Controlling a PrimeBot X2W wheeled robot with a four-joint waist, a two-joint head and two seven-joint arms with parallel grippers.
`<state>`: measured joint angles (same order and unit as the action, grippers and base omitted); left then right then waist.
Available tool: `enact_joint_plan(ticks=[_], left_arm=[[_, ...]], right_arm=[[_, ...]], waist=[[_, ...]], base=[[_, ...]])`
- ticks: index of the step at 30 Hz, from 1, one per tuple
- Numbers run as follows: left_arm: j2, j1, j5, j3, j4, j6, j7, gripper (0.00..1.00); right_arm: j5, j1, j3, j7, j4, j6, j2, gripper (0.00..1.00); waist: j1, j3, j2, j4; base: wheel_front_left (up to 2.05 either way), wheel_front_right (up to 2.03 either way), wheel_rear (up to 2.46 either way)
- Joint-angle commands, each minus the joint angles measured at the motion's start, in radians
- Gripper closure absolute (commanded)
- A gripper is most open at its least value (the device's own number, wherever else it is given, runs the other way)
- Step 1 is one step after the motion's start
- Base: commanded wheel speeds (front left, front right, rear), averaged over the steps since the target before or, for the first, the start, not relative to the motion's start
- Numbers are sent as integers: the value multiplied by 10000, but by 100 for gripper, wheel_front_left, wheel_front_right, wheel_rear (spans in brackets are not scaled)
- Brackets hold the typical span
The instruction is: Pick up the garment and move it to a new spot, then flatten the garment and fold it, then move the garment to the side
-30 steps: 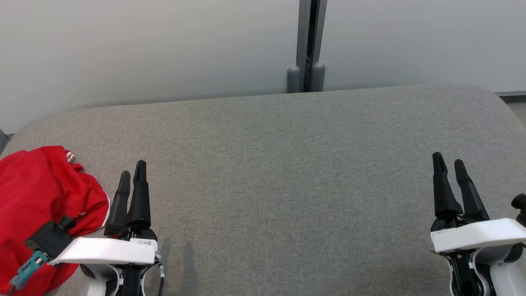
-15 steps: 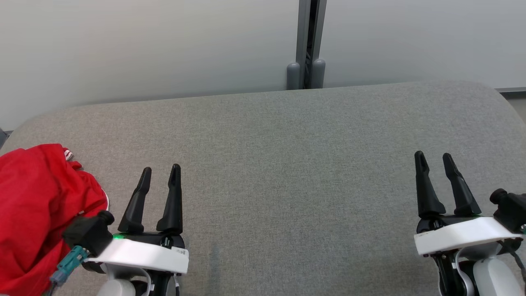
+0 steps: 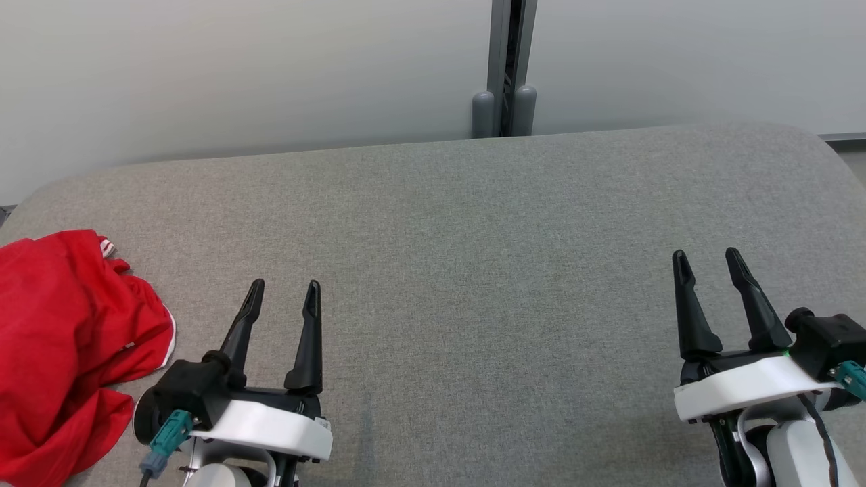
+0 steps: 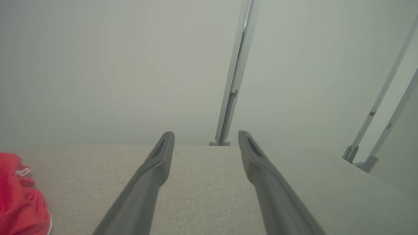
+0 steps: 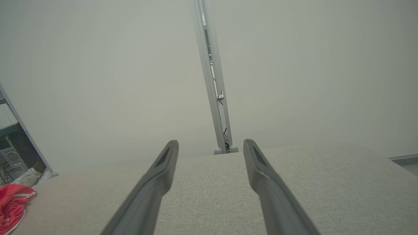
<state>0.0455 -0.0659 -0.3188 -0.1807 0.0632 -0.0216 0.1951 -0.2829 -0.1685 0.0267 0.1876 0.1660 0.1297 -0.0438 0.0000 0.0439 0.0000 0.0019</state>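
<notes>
The garment point(image 3: 64, 345) is red with thin white trim and lies crumpled at the left edge of the grey fabric table point(image 3: 473, 270). It also appears at the lower left of the left wrist view as a red garment point(image 4: 19, 202) and far left in the right wrist view as the same garment point(image 5: 13, 204). My left gripper point(image 3: 283, 294) hovers open just right of it, apart from the cloth, nothing between its fingers. My right gripper point(image 3: 707, 260) stands open over the table's right side, also empty. Both point toward the far wall.
A pale wall with a grey vertical post point(image 3: 504, 74) stands right behind the table's far edge. The table's far right corner point(image 3: 812, 145) is rounded. A shelf frame with a white shoe point(image 5: 27, 176) beside it shows beyond the table's left end.
My left gripper has moved right, away from the garment, and its wrist has rolled so both fingers now show side by side. The right gripper has shifted slightly left.
</notes>
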Motion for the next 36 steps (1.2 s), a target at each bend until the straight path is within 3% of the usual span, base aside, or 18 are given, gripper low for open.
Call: enact_joint_plan(ticks=[1, 22, 36], left_arm=[[50, -55, 433, -30, -40, -180, 101, 0], [74, 122, 1810, -157, 80, -722, 465, 0], [68, 261, 1198, 121, 294, -980, 711, 0]], right_arm=[[368, -161, 46, 139, -10, 15, -92, 0], [1360, -330, 339, 559, 416, 17, -100, 0], [1377, -456, 337, 805, 966, 16, -101, 0]], waist=[[0, 18, 0, -4], [0, 69, 0, -25], [0, 132, 0, -27]], base=[[0, 0, 0], [0, 0, 0], [0, 0, 0]])
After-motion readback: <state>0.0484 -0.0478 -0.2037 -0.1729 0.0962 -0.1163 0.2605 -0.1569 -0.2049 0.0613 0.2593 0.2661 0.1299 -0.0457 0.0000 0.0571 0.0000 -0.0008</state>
